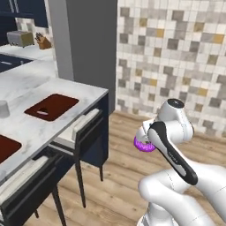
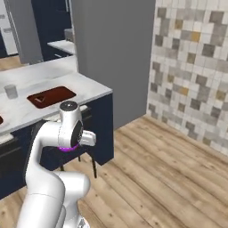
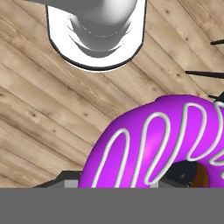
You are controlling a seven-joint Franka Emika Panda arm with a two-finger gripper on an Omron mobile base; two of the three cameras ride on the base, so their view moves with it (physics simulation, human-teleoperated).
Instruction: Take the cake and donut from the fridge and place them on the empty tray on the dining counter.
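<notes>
You had the donut (image 3: pixel 162 144) pinched in the gripper (image 1: pixel 148 142), jaws about half shut on it, low over the wood floor beside the dining counter (image 1: pixel 66 86). It looked soft and light with sticky icing, so holding its ring gently seemed best.

We see the donut (image 3: pixel 153 144) iced bright purple-magenta with thin white zigzag piping; the tray (image 1: pixel 52 106) is dark reddish-brown on the white-grey marbled dining counter (image 1: pixel 84 90); to the right of the counter, a wall (image 1: pixel 176 57) of beige, grey and ochre tiles.
</notes>
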